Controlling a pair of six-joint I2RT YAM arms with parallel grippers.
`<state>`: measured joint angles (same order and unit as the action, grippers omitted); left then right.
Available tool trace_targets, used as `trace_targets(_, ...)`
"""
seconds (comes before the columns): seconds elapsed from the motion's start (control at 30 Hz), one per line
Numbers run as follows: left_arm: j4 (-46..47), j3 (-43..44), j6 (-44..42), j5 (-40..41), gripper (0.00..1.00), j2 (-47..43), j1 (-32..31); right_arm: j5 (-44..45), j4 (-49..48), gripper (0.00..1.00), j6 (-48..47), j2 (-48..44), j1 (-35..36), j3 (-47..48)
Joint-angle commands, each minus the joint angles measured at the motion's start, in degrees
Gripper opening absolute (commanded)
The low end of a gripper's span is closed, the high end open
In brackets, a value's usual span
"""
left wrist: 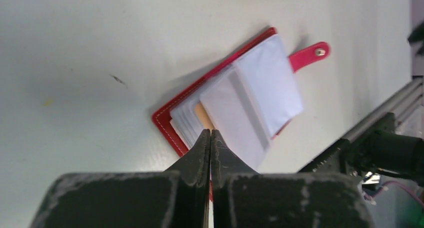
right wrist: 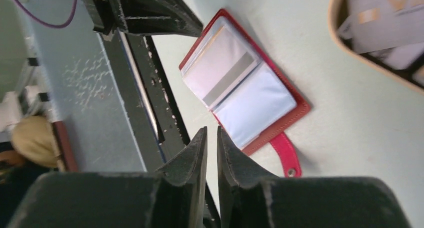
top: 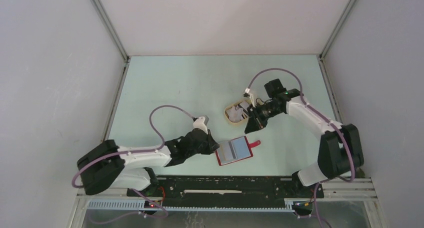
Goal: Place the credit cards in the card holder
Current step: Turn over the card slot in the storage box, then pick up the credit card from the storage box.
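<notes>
The red card holder [top: 235,150] lies open on the table, its pale sleeves up and its snap tab [top: 255,144] to the right. A whitish credit card [left wrist: 235,113] with a grey stripe lies in its left sleeve. More credit cards [right wrist: 380,18] sit in the beige tray [top: 231,119]. My left gripper [left wrist: 210,133] is shut, its tips at the card holder's left edge [left wrist: 167,123], and nothing shows between them. Beside the tray, my right gripper [right wrist: 212,130] hangs above the table with its jaws a narrow gap apart and nothing between them.
A black rail [top: 225,185] runs along the table's near edge, just below the card holder. Grey walls close in the left, right and far sides. Purple cables loop over both arms.
</notes>
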<state>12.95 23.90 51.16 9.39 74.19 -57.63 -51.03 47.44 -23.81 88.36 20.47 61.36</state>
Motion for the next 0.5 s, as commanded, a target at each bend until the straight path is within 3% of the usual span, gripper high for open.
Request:
trace_targets(0.0,-1.27,-1.39,-5.63,1.80,0.02,-10.59,0.30,2.88,-3.13,0.24,-2.89,-10.38,-2.14,3.55)
trace_targets(0.03,-2.13,-1.31,-7.43,2.35,0.06,-13.64,0.32,3.32,-4.46,0.32,-3.19,-11.80,-2.56,3.87)
trace_targets(0.13,-5.56,-0.71,-12.97,5.41,0.25,-21.85,0.31,3.94,-9.83,0.68,-1.86,-13.64,-4.19,4.23)
trace_targets(0.2,-6.74,-0.33,-18.05,8.03,0.42,-26.46,0.32,2.74,-11.78,0.78,0.05,-11.55,-5.77,5.69)
trace_targets(0.3,-6.39,-0.46,-24.01,11.63,0.60,-30.31,0.40,-0.30,-6.42,0.75,1.68,-3.20,-7.95,13.85)
trace_targets(0.47,-0.48,-2.67,-28.15,16.44,0.78,-32.31,0.54,-0.85,-6.03,0.67,8.62,7.98,-9.28,19.90)
